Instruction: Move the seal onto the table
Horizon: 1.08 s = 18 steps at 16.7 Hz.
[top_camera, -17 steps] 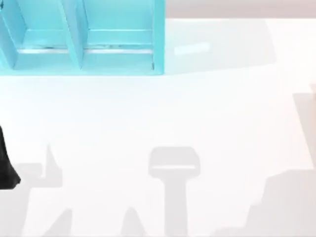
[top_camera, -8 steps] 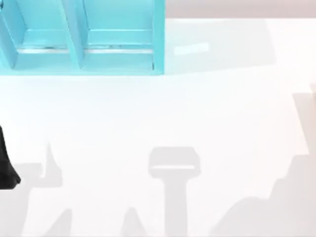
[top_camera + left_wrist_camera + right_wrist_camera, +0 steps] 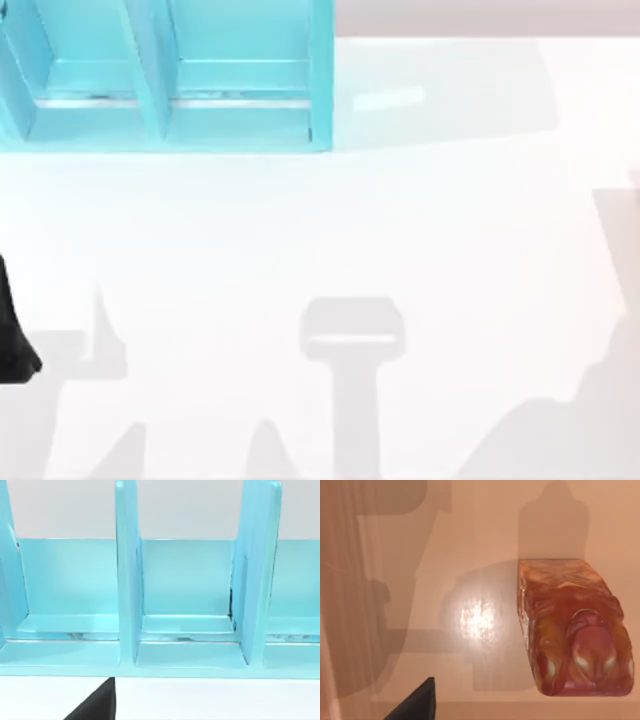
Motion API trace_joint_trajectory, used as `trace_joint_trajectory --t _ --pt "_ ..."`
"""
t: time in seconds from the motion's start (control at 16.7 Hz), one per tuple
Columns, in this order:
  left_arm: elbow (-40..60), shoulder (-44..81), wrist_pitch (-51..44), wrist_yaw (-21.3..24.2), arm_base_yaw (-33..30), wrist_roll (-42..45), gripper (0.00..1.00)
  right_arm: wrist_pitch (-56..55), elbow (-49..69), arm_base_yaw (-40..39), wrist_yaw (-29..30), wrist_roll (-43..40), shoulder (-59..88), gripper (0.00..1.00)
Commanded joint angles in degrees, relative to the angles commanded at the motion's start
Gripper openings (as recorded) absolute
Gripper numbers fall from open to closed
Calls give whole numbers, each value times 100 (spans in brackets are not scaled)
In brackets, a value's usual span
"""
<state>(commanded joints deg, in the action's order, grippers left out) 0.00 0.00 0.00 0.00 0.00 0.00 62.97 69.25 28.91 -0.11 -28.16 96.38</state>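
The seal (image 3: 570, 630), a translucent amber-orange block with a reddish end, lies on a tan surface in the right wrist view. A black part of my right gripper (image 3: 415, 704) shows at that picture's edge, well apart from the seal and not touching it. The white table (image 3: 400, 230) spreads across the top view. My left arm (image 3: 12, 340) is a black shape parked at the table's left edge. In the left wrist view, a black part of my left gripper (image 3: 95, 705) hangs over the table in front of the shelf.
A turquoise-blue compartmented shelf unit (image 3: 170, 80) stands at the table's back left, and its open compartments (image 3: 185, 590) face the left wrist camera. Grey arm shadows lie along the table's front edge.
The shadow at the table's front right spread leftward, then drew back toward the right. The left arm and the shelf have not moved.
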Motion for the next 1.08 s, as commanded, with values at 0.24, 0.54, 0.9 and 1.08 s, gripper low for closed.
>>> trace_joint_trajectory --t 0.24,0.54,0.9,1.08 --pt "0 0 0 0 0 0 100 -733 -492 27 -1 -24 239 100" --pt "0 0 0 0 0 0 100 -1584 -930 22 1 -14 650 100" --pt "0 0 0 0 0 0 100 -1649 -963 20 1 -11 685 92" --pt "0 0 0 0 0 0 100 -1649 -963 20 1 -11 685 70"
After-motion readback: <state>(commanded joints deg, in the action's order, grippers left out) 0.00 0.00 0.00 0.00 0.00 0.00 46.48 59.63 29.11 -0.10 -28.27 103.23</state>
